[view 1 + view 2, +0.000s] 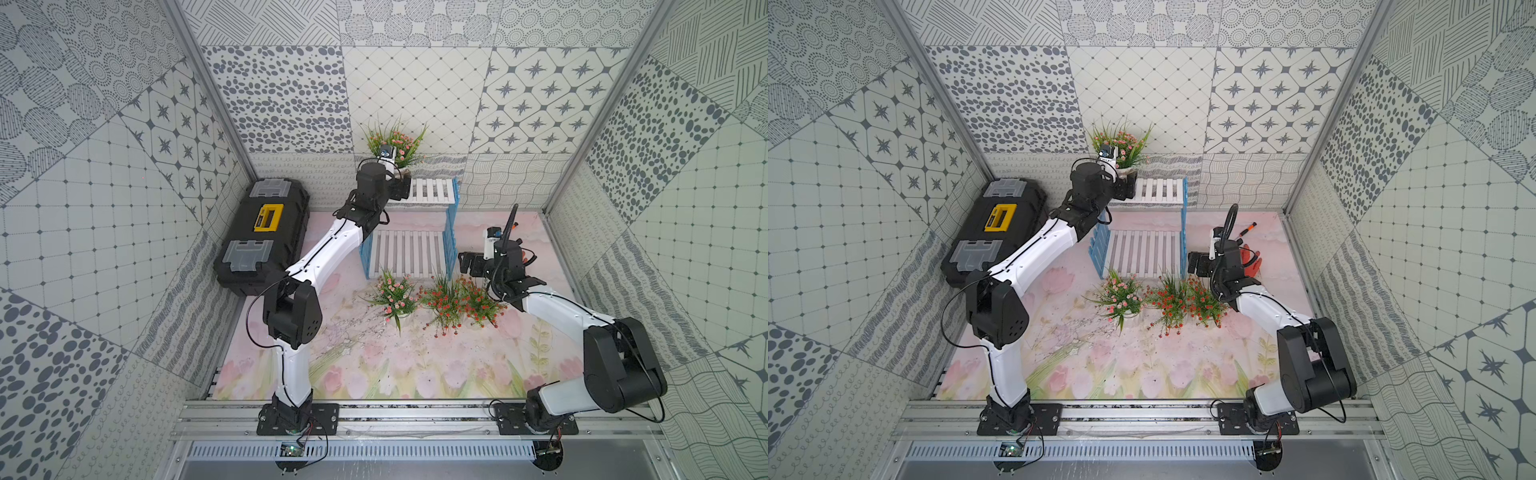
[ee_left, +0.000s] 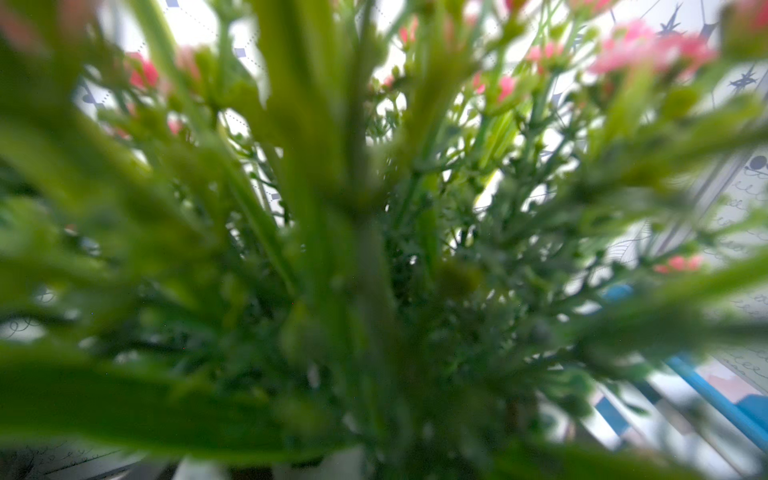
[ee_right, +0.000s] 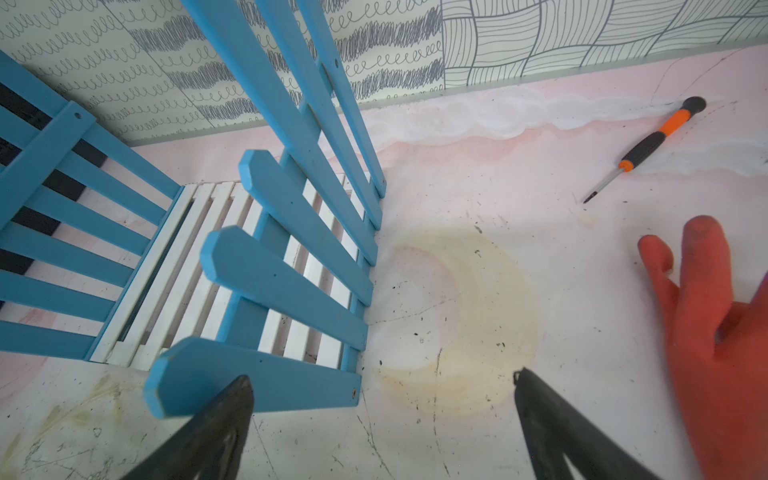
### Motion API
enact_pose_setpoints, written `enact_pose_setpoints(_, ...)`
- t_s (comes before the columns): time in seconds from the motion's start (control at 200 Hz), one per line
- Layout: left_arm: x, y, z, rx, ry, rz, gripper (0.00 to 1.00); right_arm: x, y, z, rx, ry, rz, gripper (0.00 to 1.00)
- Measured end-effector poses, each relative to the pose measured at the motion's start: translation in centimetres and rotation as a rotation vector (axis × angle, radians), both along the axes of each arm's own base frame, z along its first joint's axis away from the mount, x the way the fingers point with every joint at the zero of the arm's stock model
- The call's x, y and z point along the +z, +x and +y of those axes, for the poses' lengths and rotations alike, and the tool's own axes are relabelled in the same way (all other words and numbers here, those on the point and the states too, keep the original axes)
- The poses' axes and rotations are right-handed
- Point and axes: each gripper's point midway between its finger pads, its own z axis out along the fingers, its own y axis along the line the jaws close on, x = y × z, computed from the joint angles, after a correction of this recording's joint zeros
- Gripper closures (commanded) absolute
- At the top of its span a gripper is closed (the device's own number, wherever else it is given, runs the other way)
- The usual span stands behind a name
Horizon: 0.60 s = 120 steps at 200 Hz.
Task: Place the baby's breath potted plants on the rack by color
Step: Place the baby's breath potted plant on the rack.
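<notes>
Tulip-print table (image 1: 340,374), patterned walls all round. In both top views the left hand (image 1: 404,183) is at the toolbox-side end of the top shelf of the rack (image 1: 430,190), right at the pot of the first pink plant (image 1: 395,141). Can't tell if it's clamped on or let go. That pot looks very close to the shelf end, so my worry is that it drops off on release, or the leaves snag the hand as it backs out and tip it.

The second pink plant (image 1: 395,293) stands on the table in front of the rack, just beside one red-orange plant (image 1: 444,302). Its leaves tangle with the other red-orange plant (image 1: 478,301), so lifting one may drag its neighbour. The toolbox (image 1: 262,237) sits well apart.

Left wrist view: just blurry foliage and pink blossoms, no fingers visible.

Right wrist view: the right hand (image 3: 382,376) is spread wide and empty, just beside the rack's blue lattice. A careless swing could knock the rack.

Count: four plants (two pink, two red-orange), one rack with two shelves, one toolbox, one screwdriver (image 3: 648,143), one orange glove (image 3: 715,332).
</notes>
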Motion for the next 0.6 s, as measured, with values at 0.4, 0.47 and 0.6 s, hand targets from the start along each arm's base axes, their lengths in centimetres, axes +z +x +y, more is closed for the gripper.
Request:
enact_pose_setpoints(0.4, -1.0, 2.0, -0.2, -0.021, -0.034, -0.044, 0.59, -0.9, 0.1, -0.1, 0.004, -0.025, 0.017, 0.02)
enact_pose_setpoints(0.47, -1.1, 2.0, -0.1, -0.023, -0.043, -0.051, 0.58, -1.2, 0.1, -0.1, 0.003, -0.027, 0.022, 0.02)
enact_pose_setpoints(0.6, -1.4, 1.6, 0.2, -0.03, -0.059, -0.057, 0.56, -1.4, 0.1, -0.1, 0.003, -0.029, 0.028, 0.02)
